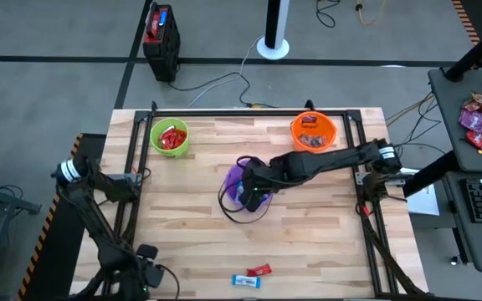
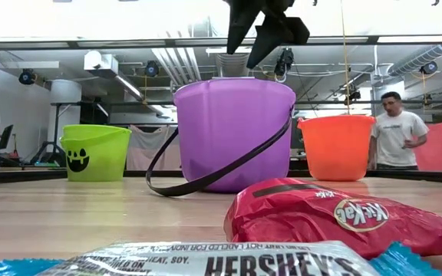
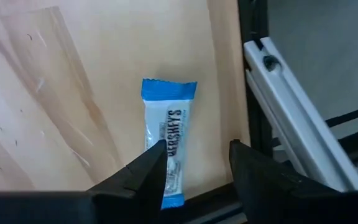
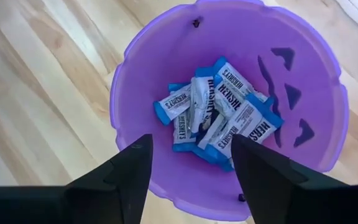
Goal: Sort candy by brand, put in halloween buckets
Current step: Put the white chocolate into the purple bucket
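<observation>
Crinkly Hershey's wrapper (image 2: pixel 229 264) lies flat before round purple bucket (image 2: pixel 235 134).

Hershey's bar (image 2: pixel 229 264) cut off by low view's bottom edge, red Kit Kat (image 2: pixel 336 218) clipped at right edge, purple bucket (image 1: pixel 239 186) mostly hidden under right gripper (image 1: pixel 255 194) from above, orange bucket (image 1: pixel 313 131) contents too small to identify

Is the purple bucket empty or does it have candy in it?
Not empty. The purple bucket holds a pile of blue-and-white Hershey's bars on its bottom.
</observation>
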